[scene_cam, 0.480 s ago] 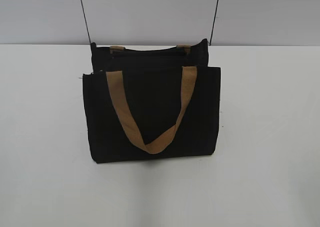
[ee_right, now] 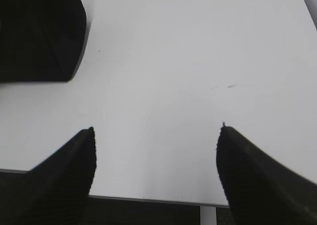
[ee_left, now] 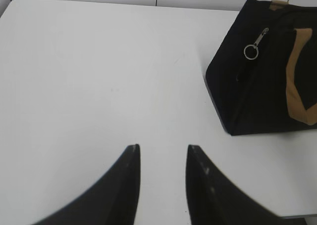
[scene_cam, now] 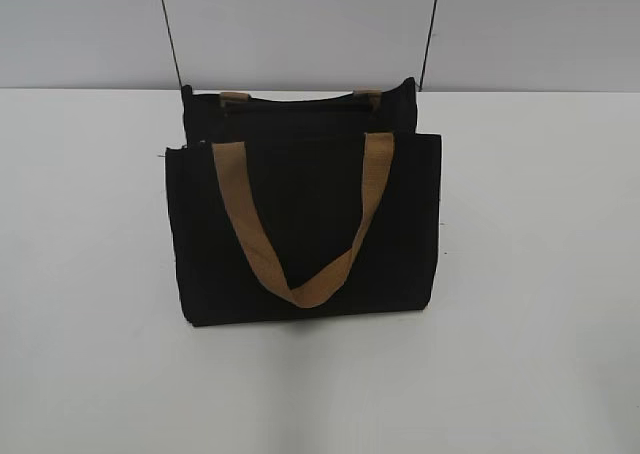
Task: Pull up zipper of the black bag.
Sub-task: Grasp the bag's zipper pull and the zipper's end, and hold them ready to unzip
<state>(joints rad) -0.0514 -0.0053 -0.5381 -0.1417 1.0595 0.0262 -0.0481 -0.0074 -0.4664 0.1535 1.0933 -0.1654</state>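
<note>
The black bag (scene_cam: 305,229) stands upright in the middle of the white table, its tan strap (scene_cam: 300,274) hanging down the front panel. In the left wrist view the bag (ee_left: 257,96) is at the upper right, and the zipper's silver pull tab with a ring (ee_left: 253,47) hangs at its end. My left gripper (ee_left: 162,148) is open and empty, well short and left of the bag. In the right wrist view the bag (ee_right: 37,31) fills the upper left corner. My right gripper (ee_right: 156,130) is wide open and empty near the table's front edge. Neither gripper shows in the exterior view.
The white table (scene_cam: 540,274) spreads around the bag on both sides. A grey wall (scene_cam: 300,24) with two dark vertical lines rises behind it. The table's front edge (ee_right: 148,199) runs just under my right gripper.
</note>
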